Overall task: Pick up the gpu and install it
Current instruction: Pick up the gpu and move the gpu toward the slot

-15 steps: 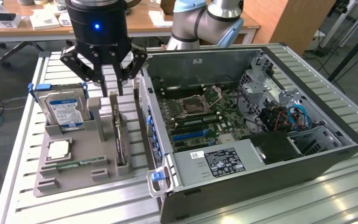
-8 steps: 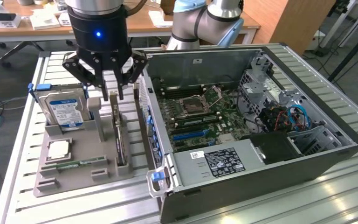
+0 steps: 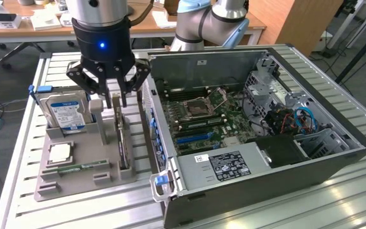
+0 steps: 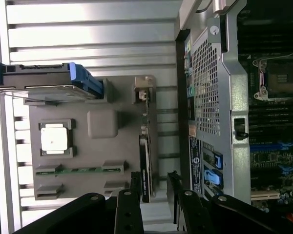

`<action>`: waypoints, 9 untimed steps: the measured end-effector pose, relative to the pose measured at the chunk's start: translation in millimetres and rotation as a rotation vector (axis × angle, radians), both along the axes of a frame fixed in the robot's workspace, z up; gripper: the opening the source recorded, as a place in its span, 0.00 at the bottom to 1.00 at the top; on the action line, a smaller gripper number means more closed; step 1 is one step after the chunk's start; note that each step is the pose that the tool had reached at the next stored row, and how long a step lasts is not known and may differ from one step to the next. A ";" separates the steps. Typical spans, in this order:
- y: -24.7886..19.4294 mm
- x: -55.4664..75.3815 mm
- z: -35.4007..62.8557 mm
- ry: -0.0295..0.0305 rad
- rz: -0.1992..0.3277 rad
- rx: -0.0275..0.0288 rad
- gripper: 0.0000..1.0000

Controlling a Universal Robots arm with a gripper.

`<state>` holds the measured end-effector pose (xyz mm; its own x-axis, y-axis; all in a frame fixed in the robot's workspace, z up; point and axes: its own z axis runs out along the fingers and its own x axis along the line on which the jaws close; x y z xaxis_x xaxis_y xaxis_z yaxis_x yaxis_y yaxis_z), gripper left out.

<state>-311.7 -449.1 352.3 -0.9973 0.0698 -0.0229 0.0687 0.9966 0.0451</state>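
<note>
I see my arm (image 3: 209, 21) coming in from the far side, its wrist (image 3: 100, 19) hanging straight down at the exterior view's left with a blue light (image 3: 102, 46) glowing on the black housing. The gripper (image 3: 118, 101) points downward, linkages spread. Its two fingers (image 4: 135, 181) stand parted, tips level, a narrow gap between them.

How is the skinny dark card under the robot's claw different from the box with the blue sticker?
The gpu is thin and dark with a green edge; the hard drive is thicker and silvery, with a blue label. The gpu sits right below the open gripper; the hard drive stands off to the exterior view's left. Both stand on edge in the grey tray.
</note>
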 end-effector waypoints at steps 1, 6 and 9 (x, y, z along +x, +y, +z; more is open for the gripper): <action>0.0 0.0 -1.8 0.0000 0.000 0.0000 0.36; 0.0 0.0 -10.9 0.0001 0.000 -0.0002 0.36; 0.0 0.0 -16.3 0.0001 0.000 -0.0002 0.36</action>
